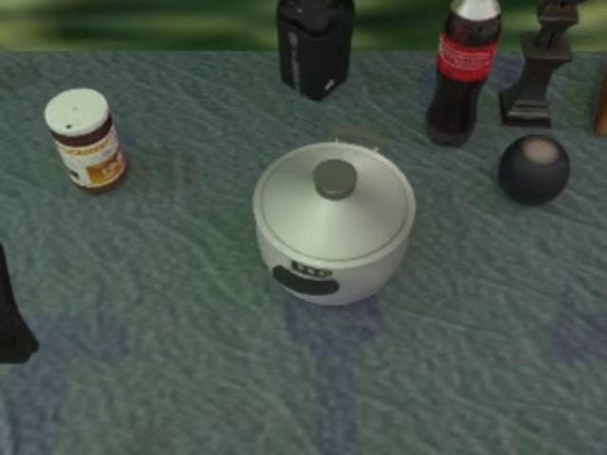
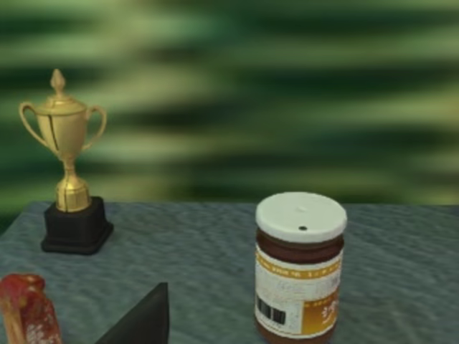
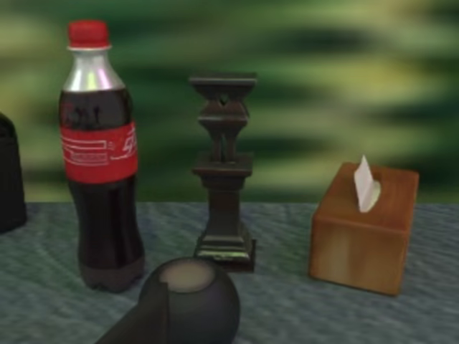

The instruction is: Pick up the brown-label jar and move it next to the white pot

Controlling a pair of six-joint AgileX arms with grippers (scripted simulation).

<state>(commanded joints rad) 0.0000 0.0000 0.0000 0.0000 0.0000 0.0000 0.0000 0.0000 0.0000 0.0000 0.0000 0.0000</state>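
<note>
Brown-label jar (image 1: 84,140) stands untouched, well left of white pot (image 1: 333,224); left hand (image 1: 14,327) nearby, fingers' state unclear; an off-centre grab could topple it.

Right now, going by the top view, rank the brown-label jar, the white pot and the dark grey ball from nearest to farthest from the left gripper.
1. brown-label jar: on the table's left side, nearest the left gripper, which sits at the left edge.
2. white pot: middle of the table.
3. dark grey ball: right side, farthest.
</note>
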